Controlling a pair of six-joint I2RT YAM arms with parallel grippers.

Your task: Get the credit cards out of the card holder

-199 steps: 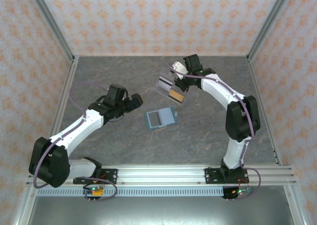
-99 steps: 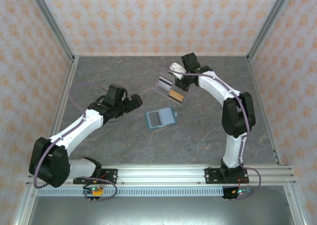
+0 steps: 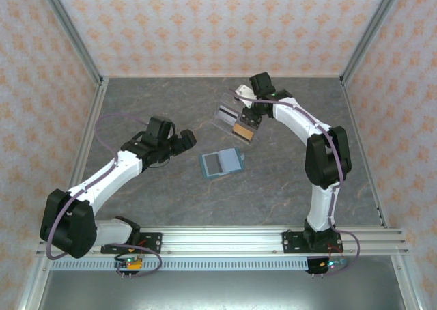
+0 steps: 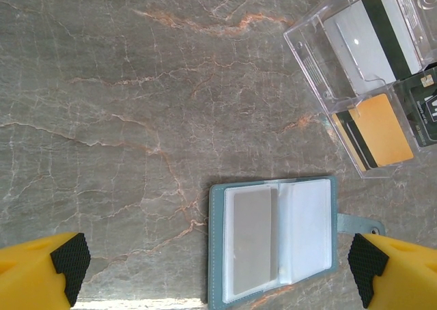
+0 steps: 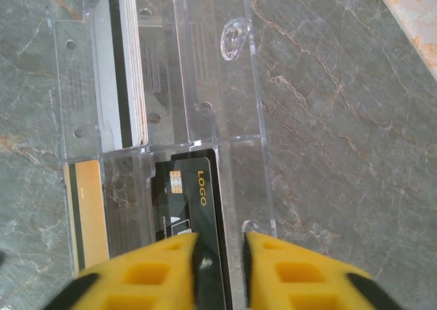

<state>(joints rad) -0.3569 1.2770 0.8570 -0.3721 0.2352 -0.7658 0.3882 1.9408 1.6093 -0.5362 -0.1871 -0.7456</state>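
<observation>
From here it looks like the drop-off part of the job: the right gripper [image 5: 220,245] is above the clear tray [image 5: 232,85] with the black card [image 5: 194,201] lying flat in the tray below its jaws; they are parted only a sliver and do not hold the card. The tray also has white striped cards in one compartment and an orange card beside the black one.

The card holder [image 4: 214,248] lies opened flat on the table [image 4: 102,119], about mid-table between the two arms and nearer to them than the tray, well apart from it; its lining faces up, and a grey card [image 4: 249,238] sits in its left sleeve, so I would say the task is not finished. Its long axis runs roughly left to right across the table, a little tilted, and its snap tab [image 4: 356,222] points towards the right arm's side.

The left gripper [image 4: 218,265] hangs over bare table to the left of the holder with its jaws spread wide and nothing in them.

Next, I would guess, the right gripper needs to leave the black card lying in the tray and move away; then one jaw has to get under the grey card's edge while the holder is kept from sliding.
</observation>
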